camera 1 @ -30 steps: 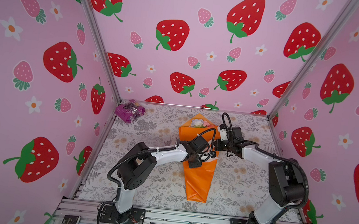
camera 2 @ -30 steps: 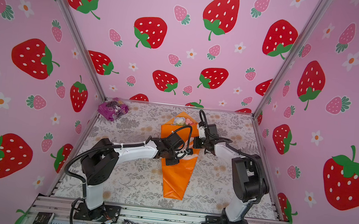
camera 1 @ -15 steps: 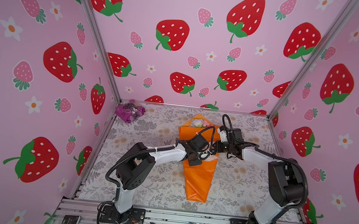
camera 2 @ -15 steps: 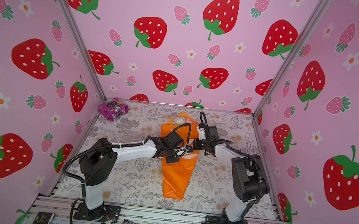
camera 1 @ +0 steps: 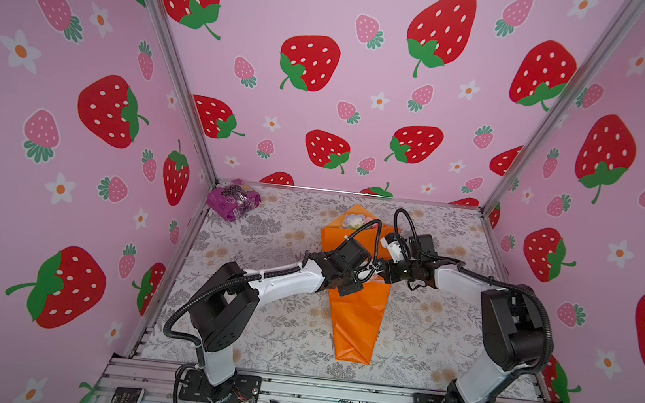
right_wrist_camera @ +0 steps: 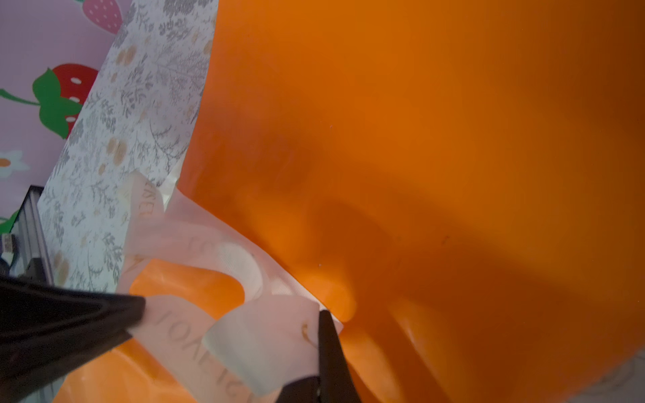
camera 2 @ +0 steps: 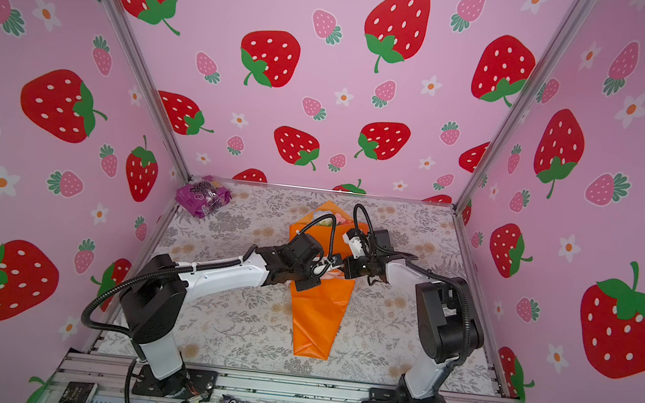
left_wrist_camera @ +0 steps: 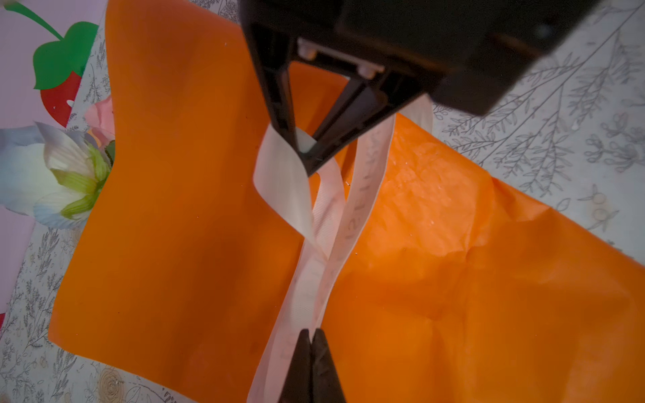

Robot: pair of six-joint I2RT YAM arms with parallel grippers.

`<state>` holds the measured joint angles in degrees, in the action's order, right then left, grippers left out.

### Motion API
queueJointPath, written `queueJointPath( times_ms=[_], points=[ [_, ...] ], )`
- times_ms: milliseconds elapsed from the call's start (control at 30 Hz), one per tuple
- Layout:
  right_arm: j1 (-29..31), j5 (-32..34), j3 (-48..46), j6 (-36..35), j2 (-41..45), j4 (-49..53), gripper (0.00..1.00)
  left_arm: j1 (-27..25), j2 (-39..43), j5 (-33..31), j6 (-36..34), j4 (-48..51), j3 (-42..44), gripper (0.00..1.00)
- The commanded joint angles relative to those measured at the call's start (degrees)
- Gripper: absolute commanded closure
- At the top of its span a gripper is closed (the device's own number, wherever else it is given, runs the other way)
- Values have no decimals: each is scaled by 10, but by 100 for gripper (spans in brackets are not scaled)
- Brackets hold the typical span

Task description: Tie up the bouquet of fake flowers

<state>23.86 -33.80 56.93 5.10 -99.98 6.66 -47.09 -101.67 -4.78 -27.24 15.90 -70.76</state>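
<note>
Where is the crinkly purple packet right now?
In both top views the purple packet lies in the far left corner of the table, well apart from the bouquet in the middle.

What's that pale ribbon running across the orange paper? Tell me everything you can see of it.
The ribbon is a flat, pale pink band of ribbed woven fabric with faint printed lettering. It runs across the middle of the bouquet's orange wrapping paper. Its two strands cross just above the paper, and one curls into a loose loop. The left gripper and the right gripper are each shut on a strand, from opposite sides. No finished knot shows.
</note>
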Motion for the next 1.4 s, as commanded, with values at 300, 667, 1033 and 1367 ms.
queueJointPath(
  times_ms=[300,667,1033,1367],
  points=[
    [-2,49,43,-7,6,60,73,6,-9,-32,38,-19,-9,100],
    [-7,139,-42,119,122,43,59,7,-21,-31,60,-7,-26,100],
    [87,130,-244,382,226,-226,73,7,-23,-29,70,-3,-31,100],
    [129,190,-239,501,114,-352,74,12,-20,-27,90,-1,-28,100]
  ],
)
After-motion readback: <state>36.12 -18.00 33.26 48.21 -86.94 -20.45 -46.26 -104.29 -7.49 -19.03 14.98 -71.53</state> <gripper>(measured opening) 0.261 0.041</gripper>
